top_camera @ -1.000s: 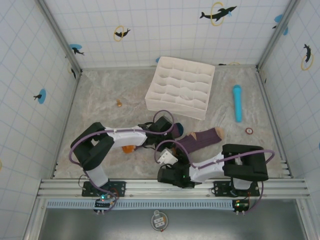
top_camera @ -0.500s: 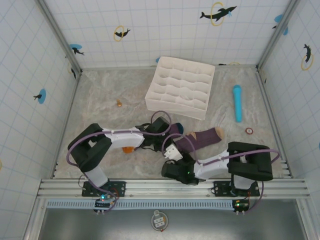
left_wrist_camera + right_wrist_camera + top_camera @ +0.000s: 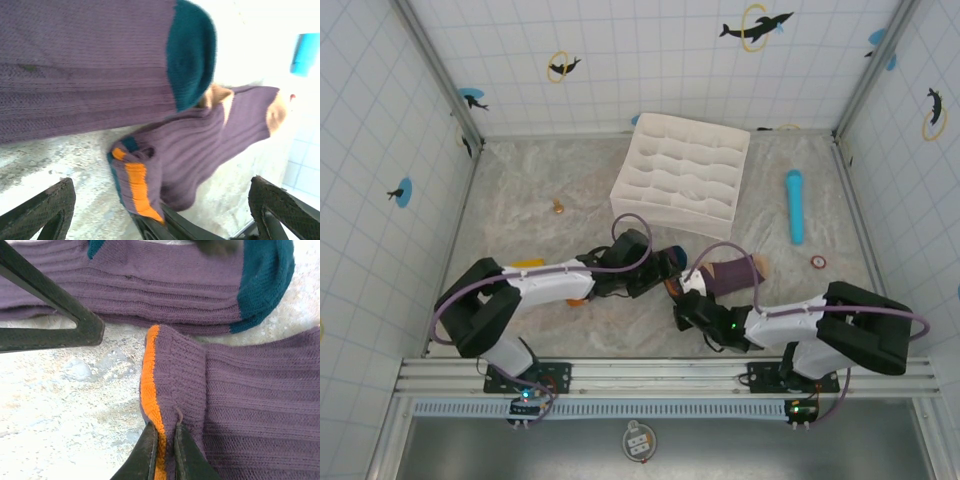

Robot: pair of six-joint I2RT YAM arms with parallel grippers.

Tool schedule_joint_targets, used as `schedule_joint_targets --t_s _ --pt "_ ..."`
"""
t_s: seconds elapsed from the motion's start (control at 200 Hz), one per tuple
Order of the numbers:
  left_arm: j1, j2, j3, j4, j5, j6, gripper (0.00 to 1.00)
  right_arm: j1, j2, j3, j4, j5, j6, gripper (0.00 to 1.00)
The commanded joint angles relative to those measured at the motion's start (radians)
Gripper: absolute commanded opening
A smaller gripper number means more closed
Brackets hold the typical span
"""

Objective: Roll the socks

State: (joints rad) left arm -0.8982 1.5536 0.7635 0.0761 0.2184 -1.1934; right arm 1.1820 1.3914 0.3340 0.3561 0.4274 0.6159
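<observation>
Black jaws of the left gripper point(image 3: 161, 192) are held wide apart with nothing gripped between them, low over the pale marbled table point(image 3: 540, 190). Ahead of them the teal-heeled purple sock point(image 3: 85, 65) is laid flat, its leg running out of the wrist view on the left. Beside it, and perhaps overlapped by it at the heel (the blur leaves this unsure), the second purple sock point(image 3: 215, 140) is spread, marked by tan patches and an orange-and-teal striped cuff. That cuff is pinched at its orange band by the right gripper point(image 3: 165, 429), whose jaws are pressed together on the fabric. From overhead, both socks are seen at the table's front middle between the two wrists. The white compartment tray point(image 3: 682, 172) is set behind them and the light blue cylinder point(image 3: 794, 205) lies well apart to the right.
</observation>
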Motion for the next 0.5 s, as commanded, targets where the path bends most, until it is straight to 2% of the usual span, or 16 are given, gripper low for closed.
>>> schedule_joint_targets --t_s 0.0,0.3,0.495 --pt "-0.002 -0.050 -0.038 0.048 -0.059 0.004 0.90 -0.037 0.010 -0.071 -0.096 -0.187 0.096 0.00" --pt "-0.002 -0.099 -0.111 0.095 -0.069 0.023 0.85 -0.174 -0.074 -0.248 0.125 -0.430 0.286 0.00" --pt "-0.010 -0.101 -0.153 0.138 -0.065 0.035 0.77 -0.267 -0.123 -0.315 0.205 -0.552 0.414 0.00"
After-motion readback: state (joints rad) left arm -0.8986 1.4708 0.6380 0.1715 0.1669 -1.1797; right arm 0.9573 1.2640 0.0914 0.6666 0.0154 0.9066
